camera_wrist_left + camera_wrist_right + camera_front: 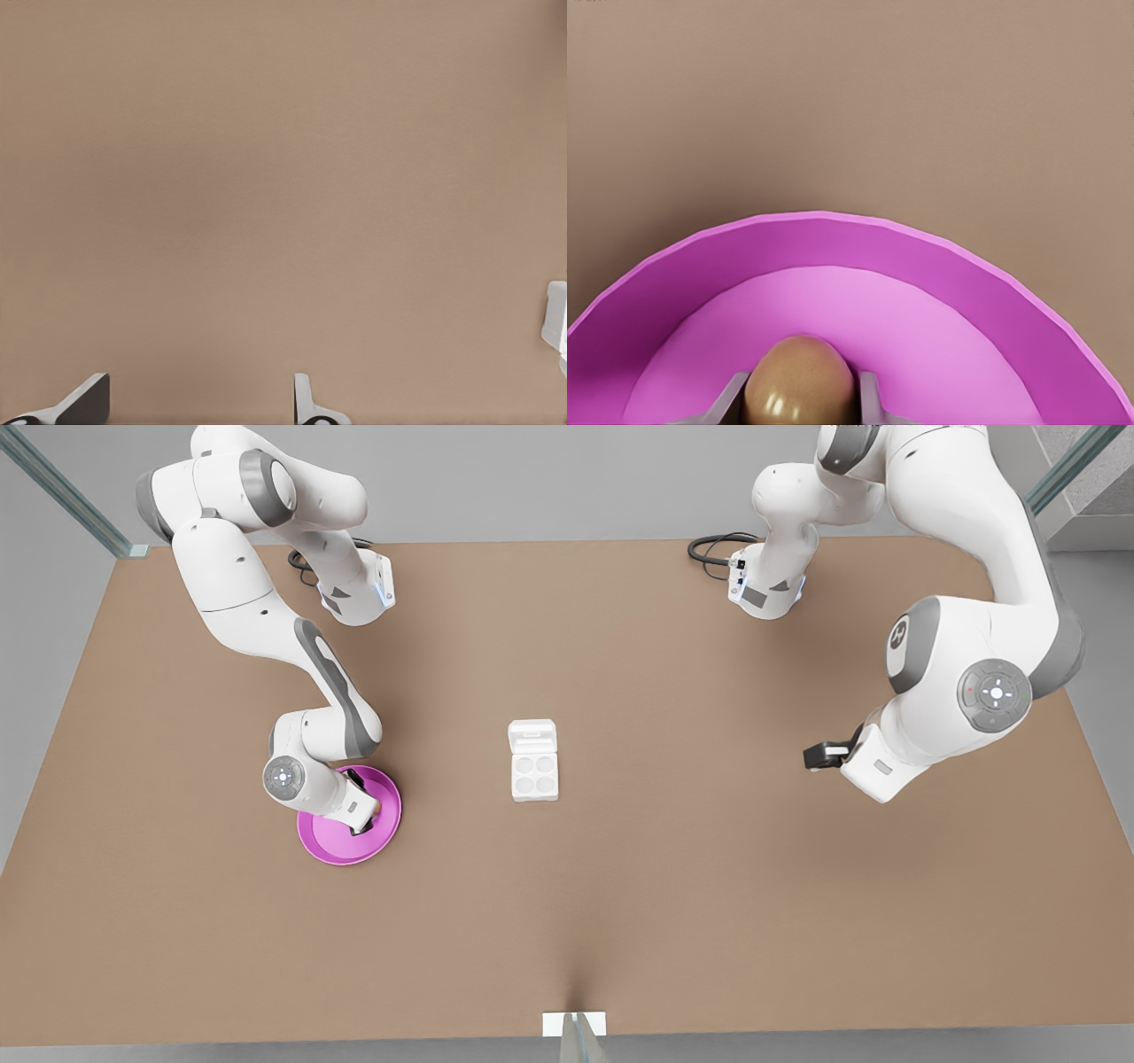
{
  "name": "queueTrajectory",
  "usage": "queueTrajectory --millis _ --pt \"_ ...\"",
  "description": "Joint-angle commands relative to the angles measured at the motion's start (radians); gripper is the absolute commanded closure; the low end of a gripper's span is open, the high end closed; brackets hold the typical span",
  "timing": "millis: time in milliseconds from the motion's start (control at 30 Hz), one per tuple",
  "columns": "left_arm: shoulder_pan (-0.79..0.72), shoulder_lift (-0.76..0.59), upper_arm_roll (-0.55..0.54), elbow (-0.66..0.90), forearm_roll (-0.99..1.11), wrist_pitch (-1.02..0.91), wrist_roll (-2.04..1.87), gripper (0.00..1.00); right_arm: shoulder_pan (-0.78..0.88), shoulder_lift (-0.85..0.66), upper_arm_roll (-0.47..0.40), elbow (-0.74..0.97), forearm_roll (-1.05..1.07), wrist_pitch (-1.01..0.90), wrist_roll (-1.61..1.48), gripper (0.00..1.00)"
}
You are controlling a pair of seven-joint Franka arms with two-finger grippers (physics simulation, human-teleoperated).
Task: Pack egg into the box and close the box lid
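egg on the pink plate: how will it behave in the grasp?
The egg is smooth, glossy and rounded, so it may slip between the right gripper's fingers flanking it. If it drops, it would probably roll, though the pink plate's raised rim should contain it.

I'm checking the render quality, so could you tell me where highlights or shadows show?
Right wrist view: small glare spots on the egg; the plate wall is darker than its floor. Front view: soft arm shadows on the table, none hard.
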State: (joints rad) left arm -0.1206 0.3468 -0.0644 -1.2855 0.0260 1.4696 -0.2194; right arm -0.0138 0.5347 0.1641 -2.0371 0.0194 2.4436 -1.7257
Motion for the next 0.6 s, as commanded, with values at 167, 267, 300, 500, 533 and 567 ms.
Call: queueTrajectory --millis 167,267,300,500,533,567 --pt "-0.001 0.0 0.0 0.0 0.0 -0.002 -0.002 0.0 0.0 0.005 0.0 0.0 0.001 0.003 0.0 0.45" --pt "0.001 0.0 0.0 0.0 0.0 -0.005 -0.003 0.0 -0.002 -0.005 0.0 0.002 0.001 -0.008 -0.002 0.45" --pt "-0.001 0.001 0.0 0.0 0.0 -0.005 -0.003 0.0 -0.005 -0.012 0.0 0.005 0.001 -0.018 0.0 0.45" --pt "-0.001 0.0 -0.002 0.0 0.0 -0.005 -0.005 0.0 0.081 -0.01 0.005 0.179 0.091 -0.163 0.066 0.45" --pt "-0.001 0.0 -0.002 0.0 0.0 -0.006 -0.006 0.0 0.103 0.001 0.005 0.205 0.091 -0.163 0.094 0.45" --pt "-0.001 0.0 -0.002 0.0 0.0 -0.006 -0.008 0.0 0.144 0.024 0.005 0.251 0.1 -0.167 0.143 0.45"
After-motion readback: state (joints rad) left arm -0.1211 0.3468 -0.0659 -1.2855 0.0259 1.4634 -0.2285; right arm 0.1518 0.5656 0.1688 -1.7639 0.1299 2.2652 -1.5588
